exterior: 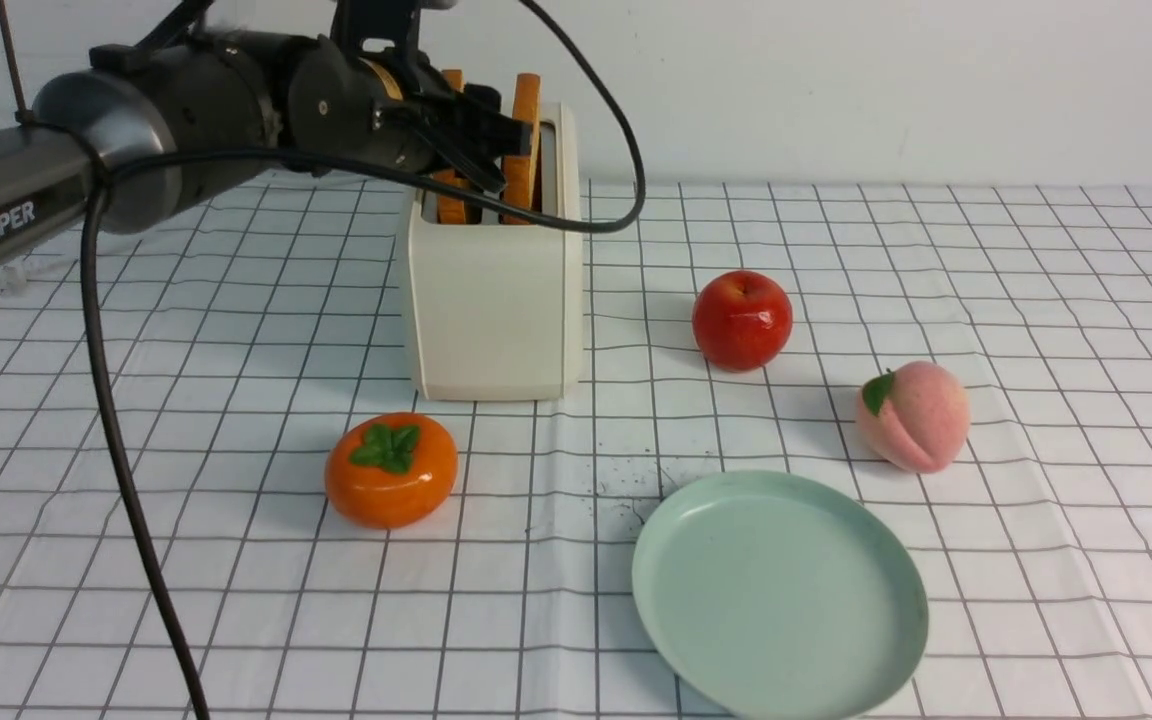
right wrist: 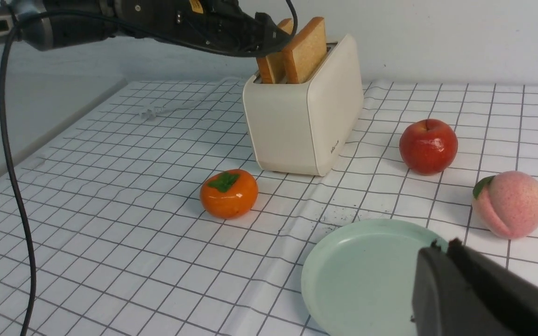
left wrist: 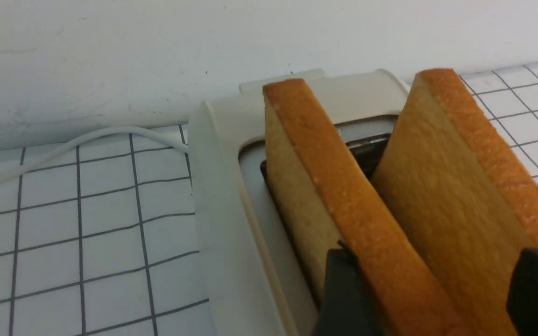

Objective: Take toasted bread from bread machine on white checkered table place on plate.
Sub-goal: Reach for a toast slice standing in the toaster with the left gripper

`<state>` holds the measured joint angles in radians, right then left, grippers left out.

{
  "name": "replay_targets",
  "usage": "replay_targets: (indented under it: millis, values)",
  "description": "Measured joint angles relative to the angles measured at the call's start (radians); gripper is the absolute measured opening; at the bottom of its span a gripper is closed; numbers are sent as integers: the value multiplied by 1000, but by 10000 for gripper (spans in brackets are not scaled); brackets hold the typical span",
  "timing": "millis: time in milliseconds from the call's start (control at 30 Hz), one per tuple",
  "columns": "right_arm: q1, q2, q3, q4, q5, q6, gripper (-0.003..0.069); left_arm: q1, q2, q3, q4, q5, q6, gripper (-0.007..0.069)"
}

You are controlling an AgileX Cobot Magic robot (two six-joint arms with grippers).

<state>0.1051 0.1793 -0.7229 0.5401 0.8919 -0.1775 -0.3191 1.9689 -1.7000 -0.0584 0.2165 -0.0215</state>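
Golden toasted bread stands slotted in the bread machine; above it our left gripper gapes wide, right gripper closed, empty. We should centre on one slice, pinch gently, lift straight up.

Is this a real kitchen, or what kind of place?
Probably a robot practice table set up like breakfast, not a home kitchen: a toaster holding toast, a green plate on a checkered cloth, and a black robot arm nearby.
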Motion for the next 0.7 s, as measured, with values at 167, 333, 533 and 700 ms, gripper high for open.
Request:
replay_targets:
  millis: [167,333,533,700]
  values:
    - [0,0,0,0,1,0,21,0,0,0,0,-8,0,264]
    - [0,0,0,0,0,-15,21,0,0,0,0,-8,0,73]
    - [0,0,0,18,-37,-49,23,0,-30,1,0,2,0,70]
    - [0,0,0,18,-37,-50,23,0,-131,1,0,2,0,70]
